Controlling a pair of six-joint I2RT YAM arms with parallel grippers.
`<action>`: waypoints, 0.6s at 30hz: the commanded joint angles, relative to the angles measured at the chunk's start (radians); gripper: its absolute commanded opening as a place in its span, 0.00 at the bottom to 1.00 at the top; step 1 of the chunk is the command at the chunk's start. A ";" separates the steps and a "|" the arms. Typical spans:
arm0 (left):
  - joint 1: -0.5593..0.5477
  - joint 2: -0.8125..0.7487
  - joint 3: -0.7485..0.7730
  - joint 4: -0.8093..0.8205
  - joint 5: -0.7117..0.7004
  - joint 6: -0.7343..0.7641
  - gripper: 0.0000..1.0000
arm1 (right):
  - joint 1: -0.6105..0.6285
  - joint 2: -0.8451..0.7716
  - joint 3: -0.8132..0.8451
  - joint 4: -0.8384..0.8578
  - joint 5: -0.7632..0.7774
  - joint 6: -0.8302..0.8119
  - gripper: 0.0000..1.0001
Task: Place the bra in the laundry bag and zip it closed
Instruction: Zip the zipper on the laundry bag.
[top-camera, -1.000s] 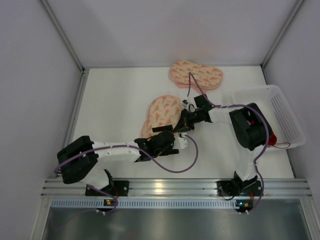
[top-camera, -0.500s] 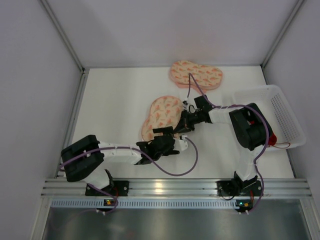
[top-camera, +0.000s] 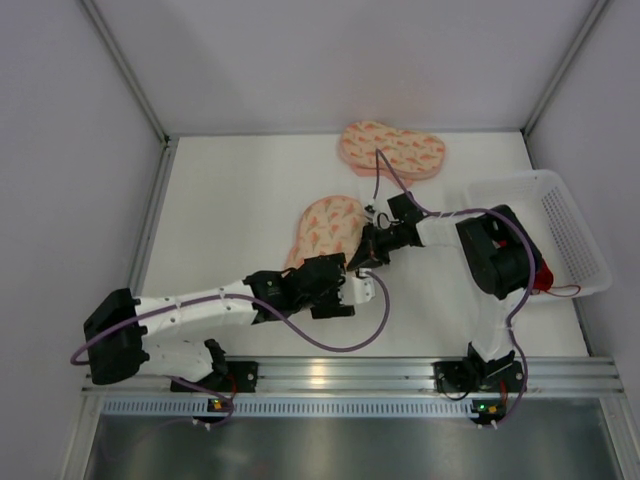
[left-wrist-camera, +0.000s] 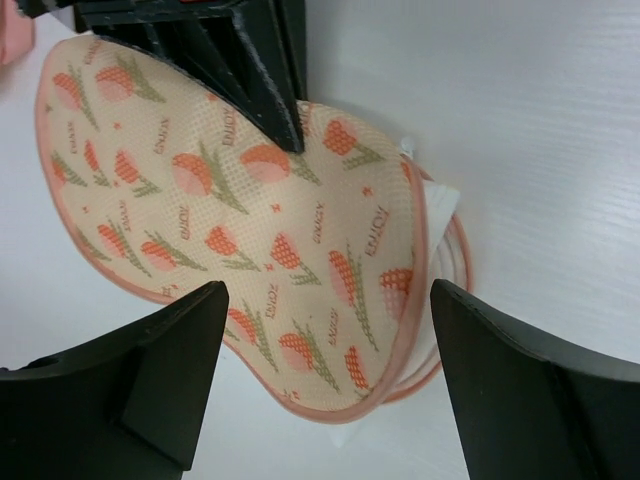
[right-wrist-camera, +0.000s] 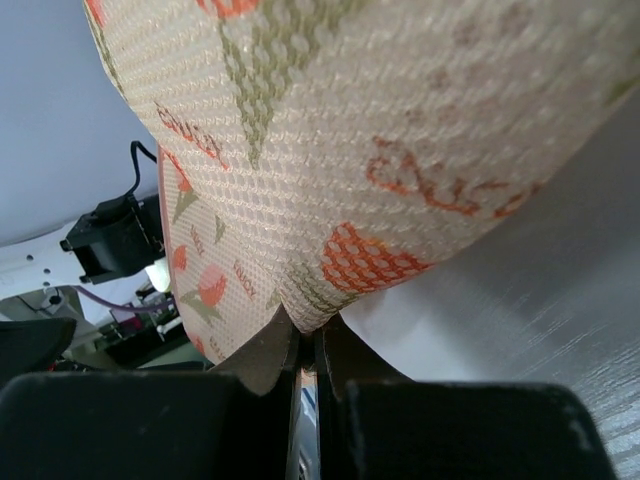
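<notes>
Left arm stretched low across table (top-camera: 230, 210). Left gripper (left-wrist-camera: 325, 310) spread wide, fingers either side of laundry bag (left-wrist-camera: 230, 210) near end, grasping nothing. Right arm folded inward. Right gripper (right-wrist-camera: 300, 340) pinched tight on bag edge.

Two patterned pouches: laundry bag mid-table, twin pouch (top-camera: 392, 148) at far edge. One white basket (top-camera: 575, 235) on right. Red scrap, likely bra (top-camera: 544, 278), inside basket.

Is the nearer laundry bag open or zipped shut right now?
Open: the laundry bag has its top half lifted off the lower rim, pinched by the right gripper.
</notes>
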 joint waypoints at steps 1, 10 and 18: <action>0.000 -0.007 0.040 -0.120 0.089 0.050 0.87 | 0.013 0.010 0.033 -0.007 -0.023 -0.019 0.00; -0.004 0.028 -0.060 0.169 -0.021 -0.010 0.89 | 0.013 0.014 0.016 0.031 -0.043 0.026 0.00; -0.004 0.099 -0.091 0.288 -0.035 0.028 0.88 | 0.013 0.019 0.014 0.047 -0.058 0.046 0.00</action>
